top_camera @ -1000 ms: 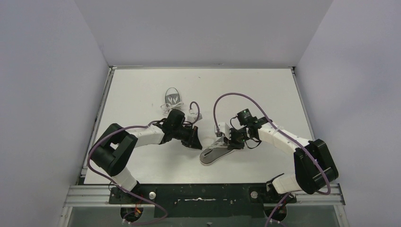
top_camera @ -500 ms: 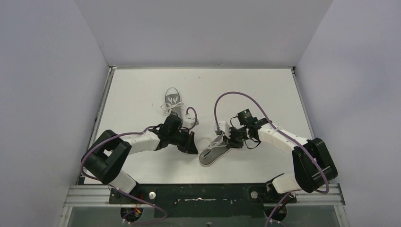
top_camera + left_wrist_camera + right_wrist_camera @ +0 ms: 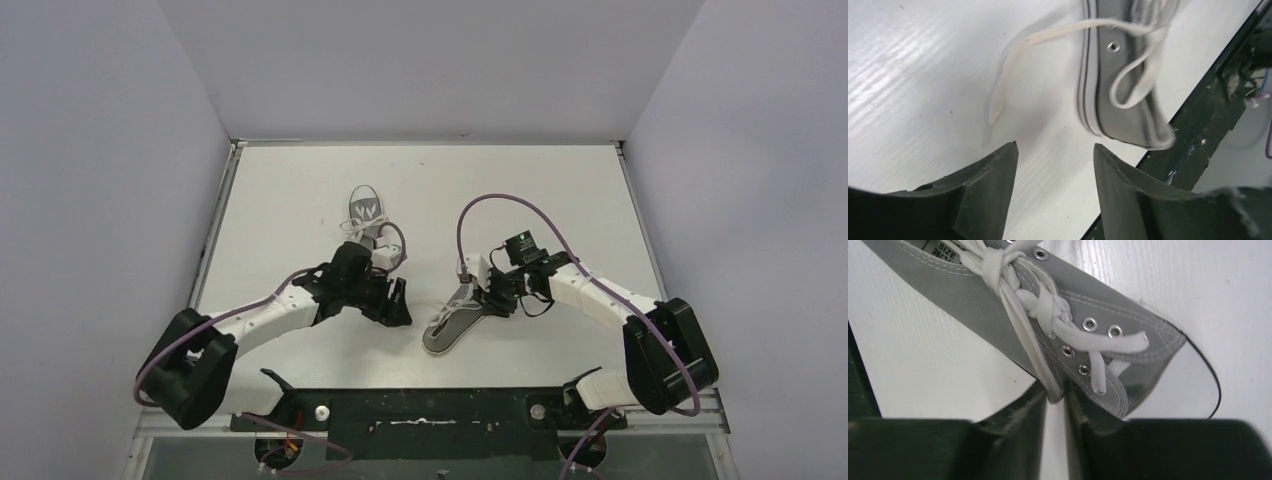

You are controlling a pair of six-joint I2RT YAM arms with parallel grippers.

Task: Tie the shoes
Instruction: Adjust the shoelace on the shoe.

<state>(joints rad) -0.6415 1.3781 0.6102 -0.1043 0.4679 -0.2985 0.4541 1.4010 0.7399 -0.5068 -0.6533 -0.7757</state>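
Here, grey canvas shoe [image 3: 973, 305], flat white lace [image 3: 1048, 307], round metal eyelets [image 3: 1090, 323].

Bright, even, diffuse light from above; the white worktop [image 3: 300, 190] nearly washes out, with faint grey shadows under the arms [image 3: 270, 315]; left wrist view smeared by motion, the shoe [image 3: 1128, 100] soft-edged, streaky sheen beside it; right wrist view crisp on the lace [image 3: 1023, 330]; its dark end effector fingers [image 3: 1013, 440] blurred up close.
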